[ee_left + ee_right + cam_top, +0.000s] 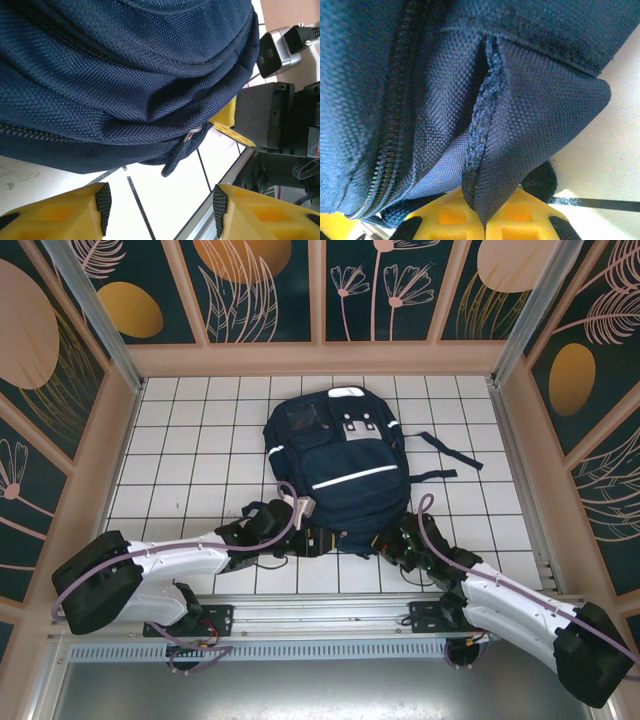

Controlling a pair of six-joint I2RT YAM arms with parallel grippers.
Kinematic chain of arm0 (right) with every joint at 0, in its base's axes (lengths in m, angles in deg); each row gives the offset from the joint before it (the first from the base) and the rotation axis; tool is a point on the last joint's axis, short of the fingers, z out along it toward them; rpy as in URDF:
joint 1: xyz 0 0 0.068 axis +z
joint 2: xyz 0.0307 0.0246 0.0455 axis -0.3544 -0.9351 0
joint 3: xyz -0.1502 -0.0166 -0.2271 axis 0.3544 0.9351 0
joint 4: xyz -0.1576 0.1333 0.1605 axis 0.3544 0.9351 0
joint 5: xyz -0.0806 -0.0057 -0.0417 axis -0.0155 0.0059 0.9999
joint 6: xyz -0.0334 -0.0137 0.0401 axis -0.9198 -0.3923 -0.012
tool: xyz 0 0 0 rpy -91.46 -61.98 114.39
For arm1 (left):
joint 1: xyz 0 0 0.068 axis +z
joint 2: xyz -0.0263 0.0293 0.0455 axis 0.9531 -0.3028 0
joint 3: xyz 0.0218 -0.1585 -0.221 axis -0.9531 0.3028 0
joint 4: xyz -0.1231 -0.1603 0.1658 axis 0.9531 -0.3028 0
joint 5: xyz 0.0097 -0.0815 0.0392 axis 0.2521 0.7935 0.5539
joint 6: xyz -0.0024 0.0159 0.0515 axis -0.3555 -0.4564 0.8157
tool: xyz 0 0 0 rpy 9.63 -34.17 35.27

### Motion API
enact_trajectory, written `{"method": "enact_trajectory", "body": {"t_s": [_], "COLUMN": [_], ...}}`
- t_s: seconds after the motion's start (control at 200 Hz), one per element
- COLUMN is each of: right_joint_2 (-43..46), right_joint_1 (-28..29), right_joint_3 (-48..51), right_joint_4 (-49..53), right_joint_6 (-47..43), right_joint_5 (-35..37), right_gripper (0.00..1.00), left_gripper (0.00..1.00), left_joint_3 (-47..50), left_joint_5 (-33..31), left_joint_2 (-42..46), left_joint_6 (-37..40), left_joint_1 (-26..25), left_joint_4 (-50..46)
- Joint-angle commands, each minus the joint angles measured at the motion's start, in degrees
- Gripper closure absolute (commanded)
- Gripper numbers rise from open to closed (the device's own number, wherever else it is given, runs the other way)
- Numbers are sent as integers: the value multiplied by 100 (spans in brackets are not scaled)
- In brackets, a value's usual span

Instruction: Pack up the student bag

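Note:
The student bag [340, 465], a big navy backpack with white stripes, lies flat on the middle of the tiled table, its bottom end toward the arms. My left gripper [318, 538] is at the bag's near left corner. In the left wrist view it [160, 200] stands open, and the bag's zipper pull [179, 156] hangs just beyond the gap, touching neither pad. My right gripper [387, 545] is at the near right corner. In the right wrist view it [485, 222] is shut on a seamed fold of the bag's fabric [485, 125], next to a zipper line [385, 165].
The bag's dark straps [440, 475] trail to the right over the white tiles. Patterned walls [90, 470] enclose the table on three sides. A metal rail [320, 612] runs along the near edge. In the left wrist view, the right arm's black body [270, 115] is close by.

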Motion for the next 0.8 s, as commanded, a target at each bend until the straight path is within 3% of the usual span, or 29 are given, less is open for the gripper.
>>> {"method": "enact_trajectory", "body": {"t_s": [0.0, 0.485, 0.666, 0.796], "right_joint_2": [82, -76, -179, -178], "right_joint_1": [-38, -35, -34, -34], "right_joint_3": [-276, -819, -813, -791], "right_joint_4": [-171, -293, -420, -478], "right_joint_6": [-170, -311, -284, -259], "right_joint_5": [95, -132, -237, -265], "right_gripper": [100, 100, 100, 100], "left_gripper": [42, 43, 50, 49], "left_joint_3": [-20, -97, -178, -218], "left_joint_5": [52, 215, 242, 237], "left_joint_2": [-82, -277, -306, -346], "left_joint_6": [7, -81, -82, -90], "left_joint_1": [-33, -32, -33, -24], "left_joint_4": [246, 555, 619, 622]}}
